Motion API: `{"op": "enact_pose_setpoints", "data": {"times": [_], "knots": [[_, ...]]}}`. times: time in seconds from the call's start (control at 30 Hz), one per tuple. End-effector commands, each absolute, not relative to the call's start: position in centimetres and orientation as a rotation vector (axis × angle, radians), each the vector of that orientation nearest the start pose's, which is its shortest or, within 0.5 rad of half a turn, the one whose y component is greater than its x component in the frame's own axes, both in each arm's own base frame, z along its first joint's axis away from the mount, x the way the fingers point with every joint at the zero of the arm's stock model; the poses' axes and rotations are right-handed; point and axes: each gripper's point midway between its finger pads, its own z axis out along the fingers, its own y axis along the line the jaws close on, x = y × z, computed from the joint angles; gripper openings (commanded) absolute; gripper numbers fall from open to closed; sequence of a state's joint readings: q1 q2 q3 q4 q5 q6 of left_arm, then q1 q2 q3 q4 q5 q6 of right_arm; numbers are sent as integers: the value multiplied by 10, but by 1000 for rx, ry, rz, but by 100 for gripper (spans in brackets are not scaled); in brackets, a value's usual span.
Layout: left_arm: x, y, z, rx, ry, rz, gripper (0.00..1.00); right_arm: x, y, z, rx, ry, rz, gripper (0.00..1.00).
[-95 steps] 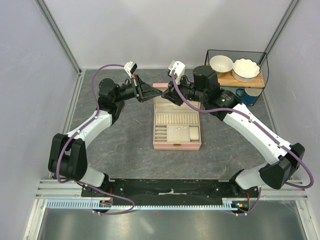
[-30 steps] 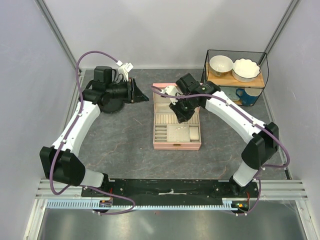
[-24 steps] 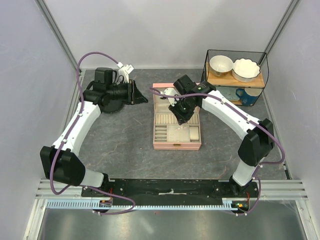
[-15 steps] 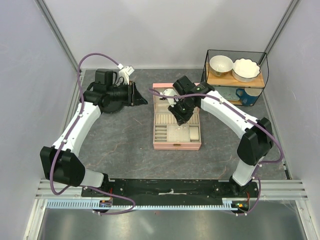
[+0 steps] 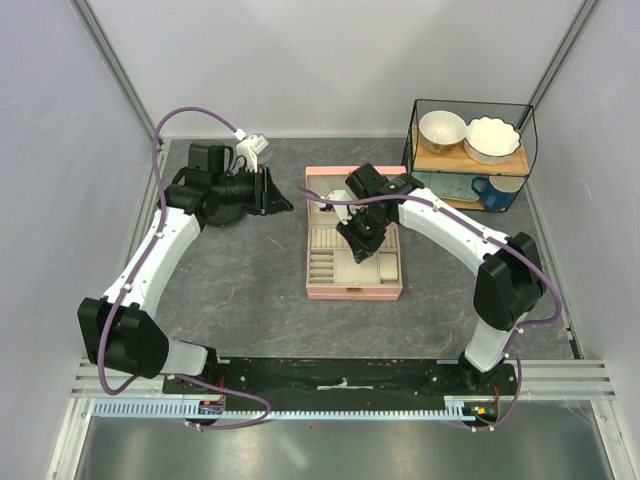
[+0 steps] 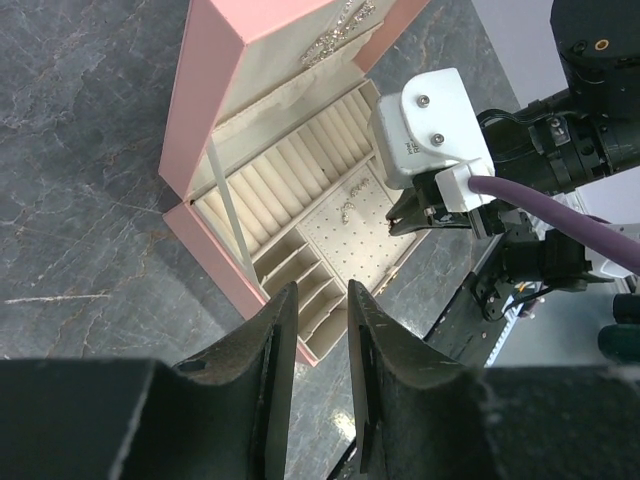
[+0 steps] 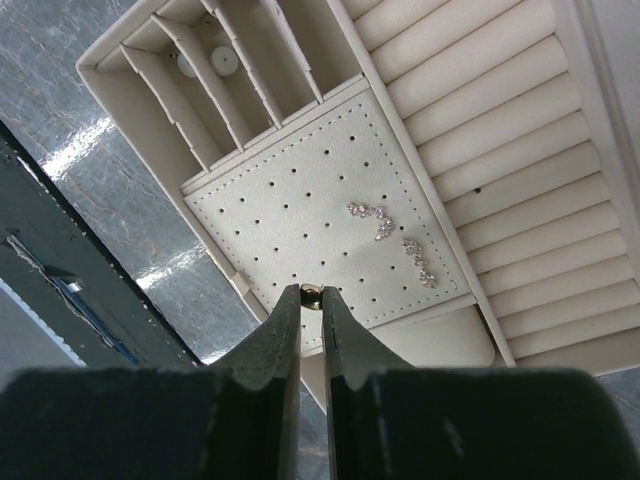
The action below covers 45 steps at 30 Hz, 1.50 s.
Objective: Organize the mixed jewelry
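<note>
The left gripper [image 6: 322, 290], left of centre in the top view, has its fingers part-open and empty. The right gripper [image 7: 312, 294] pinches one gold piece [image 7: 312, 289] at lower centre, too small to tell its axis. Two pale pieces [image 7: 372, 218] lie on the pad [image 7: 280, 200], long axes upper-left to lower-right.

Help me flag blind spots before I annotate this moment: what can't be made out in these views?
Right wrist view: the gold piece pinched in the right end effector is too small to identify.
Top view: the right end effector overlaps the pink box's perforated panel; jewelry on it is too small to see.
Left wrist view: the lid and its sparkly piece run off the top edge.
</note>
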State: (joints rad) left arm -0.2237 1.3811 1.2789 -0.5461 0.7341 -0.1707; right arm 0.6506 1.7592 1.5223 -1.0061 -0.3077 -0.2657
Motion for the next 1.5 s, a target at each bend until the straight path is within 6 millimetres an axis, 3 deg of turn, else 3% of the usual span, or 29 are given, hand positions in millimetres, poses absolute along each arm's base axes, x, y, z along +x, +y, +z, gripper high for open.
{"op": "enact_pose_setpoints", "data": {"times": [0.0, 0.3, 1.47], "knots": [[320, -192, 261, 534, 2103, -974, 34, 263, 258, 130, -1323, 2474, 557, 12], [320, -195, 261, 550, 2098, -991, 34, 263, 257, 113, -1327, 2516, 552, 12], [314, -195, 264, 563, 2083, -1005, 34, 272, 251, 101, -1295, 2551, 546, 12]]}}
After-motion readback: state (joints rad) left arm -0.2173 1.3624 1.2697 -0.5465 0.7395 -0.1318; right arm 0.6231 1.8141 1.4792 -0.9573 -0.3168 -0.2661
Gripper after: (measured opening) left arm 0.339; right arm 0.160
